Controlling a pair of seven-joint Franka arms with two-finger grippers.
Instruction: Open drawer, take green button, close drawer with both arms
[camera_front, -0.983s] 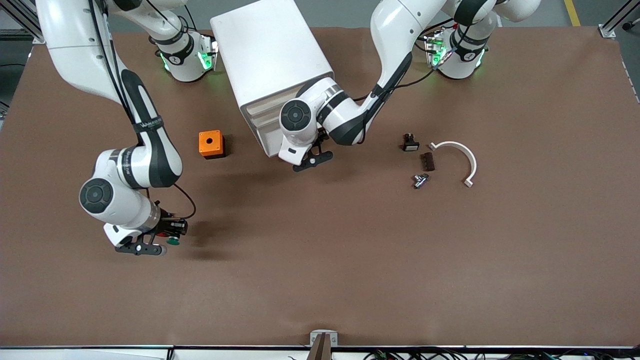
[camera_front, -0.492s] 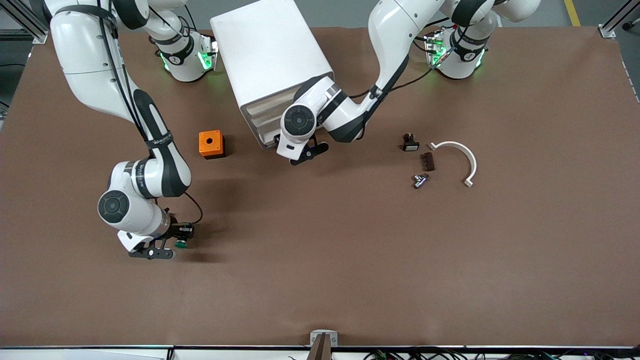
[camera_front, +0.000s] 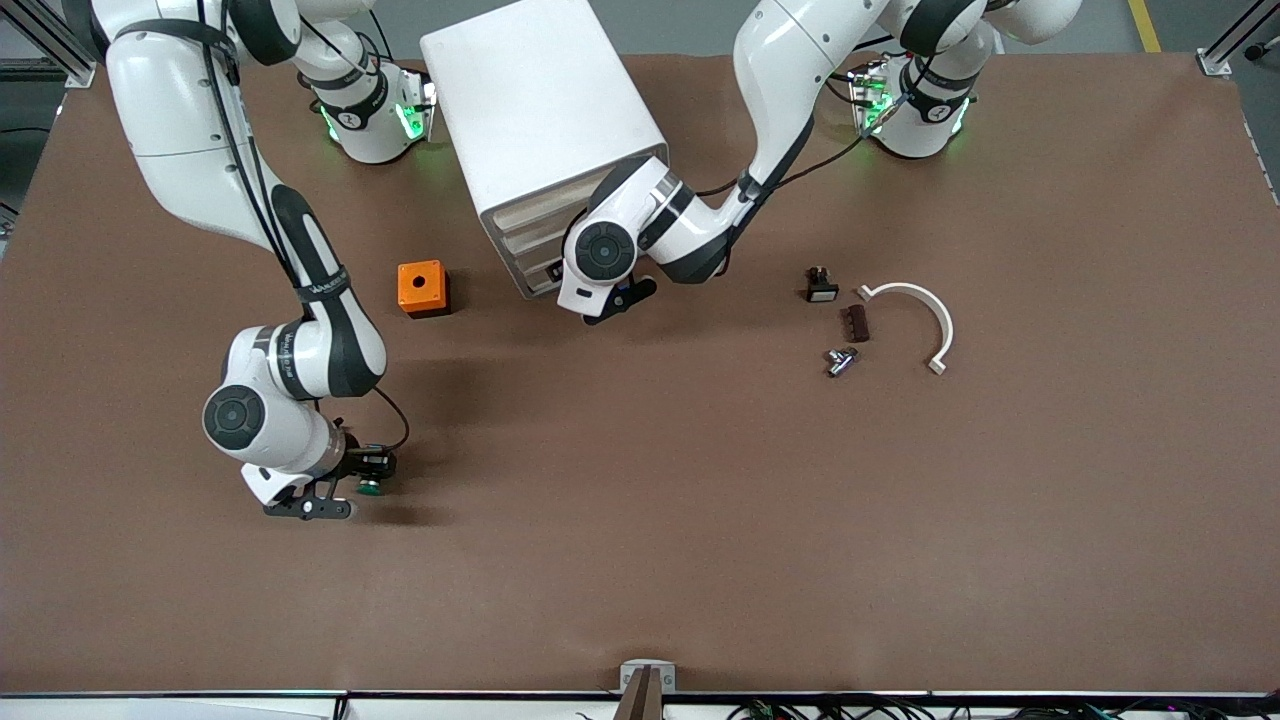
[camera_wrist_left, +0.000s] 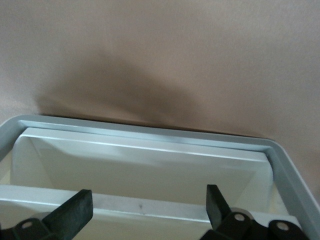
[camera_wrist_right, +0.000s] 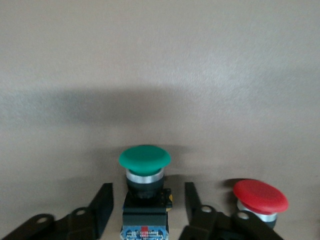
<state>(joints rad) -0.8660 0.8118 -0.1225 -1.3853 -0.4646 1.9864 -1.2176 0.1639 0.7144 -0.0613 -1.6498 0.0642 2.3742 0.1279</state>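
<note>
The green-capped button (camera_front: 370, 487) lies on the brown table near the right arm's end, with its black body and bluish rear block between my right gripper's (camera_front: 350, 488) fingers. In the right wrist view the button (camera_wrist_right: 145, 162) shows a gap to each finger (camera_wrist_right: 102, 205), so this gripper (camera_wrist_right: 146, 200) is open around it. My left gripper (camera_front: 612, 300) is open at the foot of the white cabinet's (camera_front: 540, 100) front, against a lower drawer (camera_front: 535, 275). The left wrist view shows that drawer (camera_wrist_left: 145, 165) inside the cabinet's rim, and the gripper (camera_wrist_left: 147, 200) holds nothing.
A red-capped button (camera_wrist_right: 260, 196) lies right beside the right gripper. An orange box (camera_front: 422, 288) stands between the cabinet and the right arm. A small black part (camera_front: 820, 285), a brown block (camera_front: 855, 322), a metal part (camera_front: 840, 360) and a white curved bracket (camera_front: 925, 315) lie toward the left arm's end.
My right gripper came down a little and opened around the green button. My left gripper moved in toward the cabinet's front.
</note>
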